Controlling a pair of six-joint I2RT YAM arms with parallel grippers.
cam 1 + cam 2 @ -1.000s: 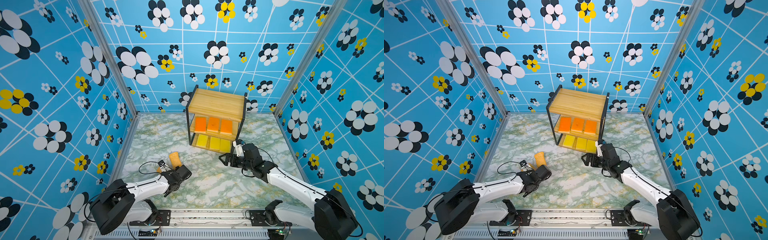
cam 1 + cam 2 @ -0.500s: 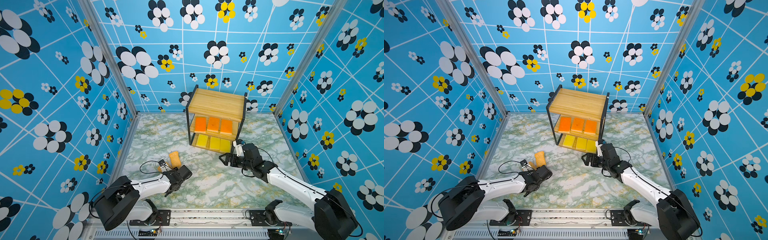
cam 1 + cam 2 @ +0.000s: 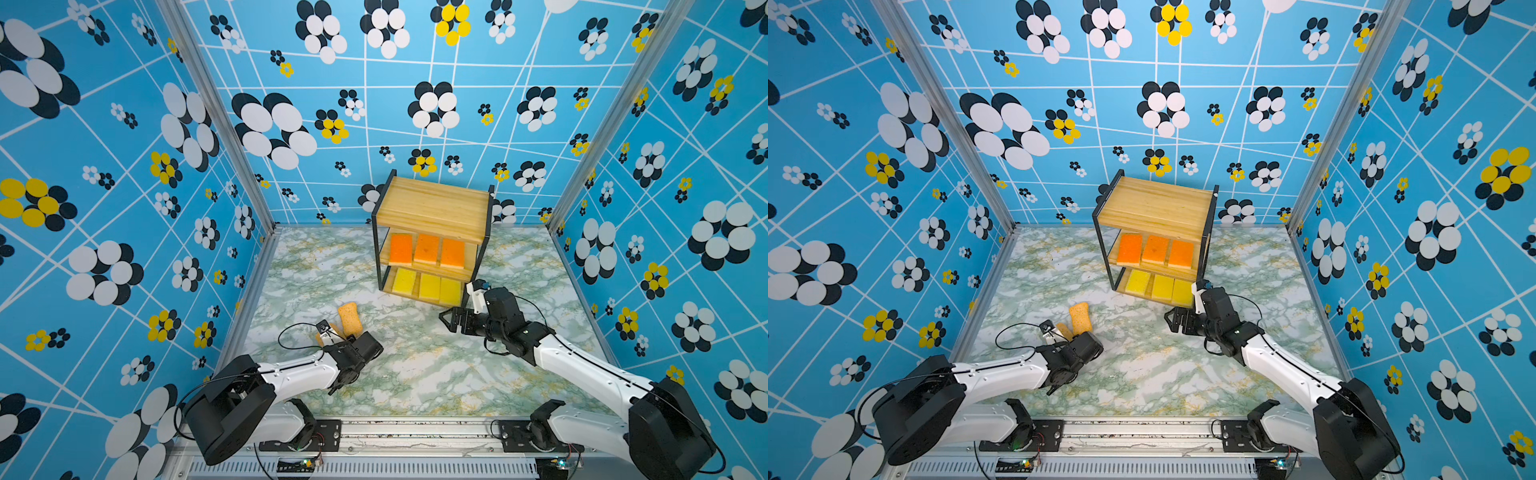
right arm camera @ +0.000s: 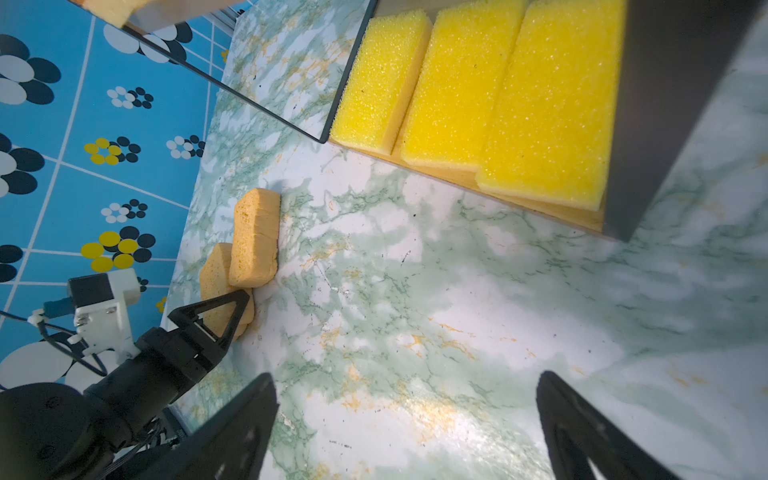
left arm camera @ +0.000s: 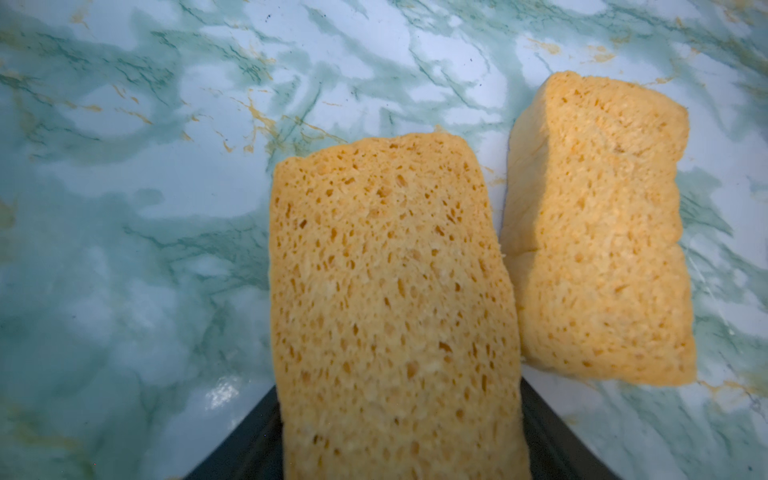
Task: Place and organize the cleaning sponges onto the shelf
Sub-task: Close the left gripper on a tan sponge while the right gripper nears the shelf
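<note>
Your left claw (image 4: pixel 227 291) is open around the tan sponge (image 5: pixel 390 299) at the desk's (image 3: pixel 415 374) 8 o'clock, right claw (image 4: pixel 405 376) wide and empty: grip and lift straight, clear of its twin (image 5: pixel 598 232), then lay it flat on the shelf (image 3: pixel 432 208) top, 12 o'clock.

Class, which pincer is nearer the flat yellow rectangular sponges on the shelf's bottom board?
Right. The right pincer hangs in front of the flat yellow sponges; the left pincer is farther off, at a tan porous sponge.

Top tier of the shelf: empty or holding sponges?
Empty. The top board is bare wood in both top views; orange sponges sit one tier down.
</note>
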